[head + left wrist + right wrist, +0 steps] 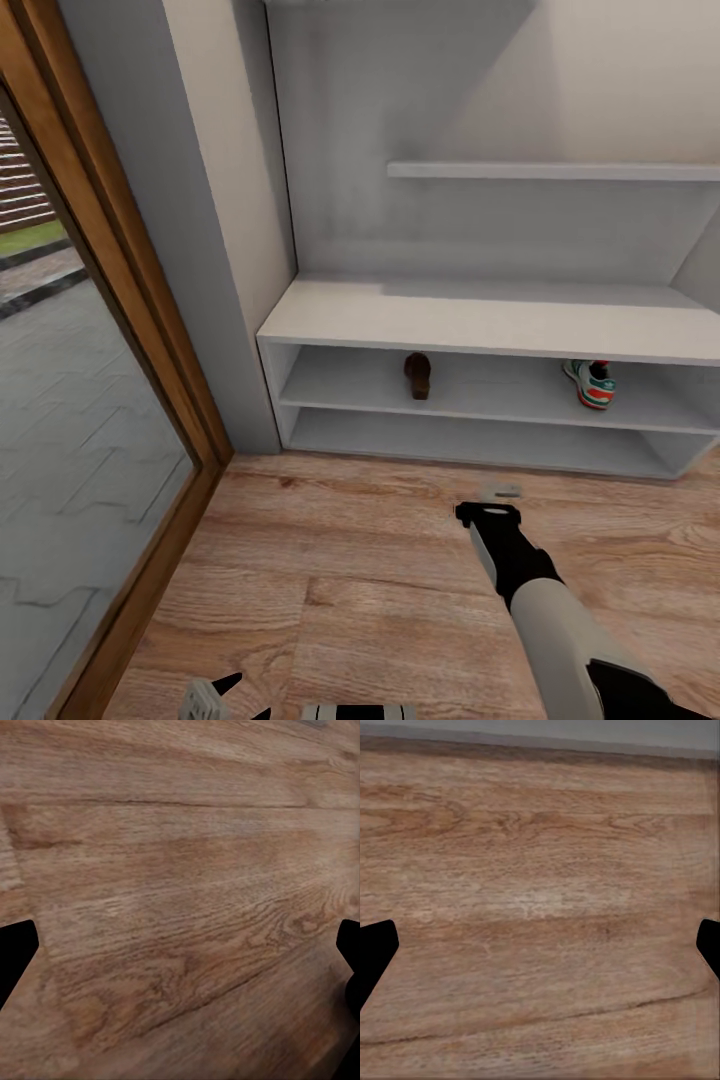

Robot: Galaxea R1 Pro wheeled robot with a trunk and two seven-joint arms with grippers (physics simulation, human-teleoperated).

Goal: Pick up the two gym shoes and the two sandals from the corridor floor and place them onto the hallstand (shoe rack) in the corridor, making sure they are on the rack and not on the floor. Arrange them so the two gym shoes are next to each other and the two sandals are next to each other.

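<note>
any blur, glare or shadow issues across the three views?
Head view: even light, no glare; soft shadow under the hallstand bench top darkens the sandal, gym shoe still reads clearly. Left wrist view: corridor floor grain soft and blurred. Right wrist view: floor a bit soft, faint pale sheen mid-frame.

- The hallstand [480,325] is rendered in pale grey-white.
- A brown sandal [417,375] is seen.
- A gym shoe [592,383] is coloured white with green stripes and red-orange accents.
- The corridor floor [350,580] is patterned in light brown wood grain.
- The right arm [540,600] is finished in black and white.
</note>
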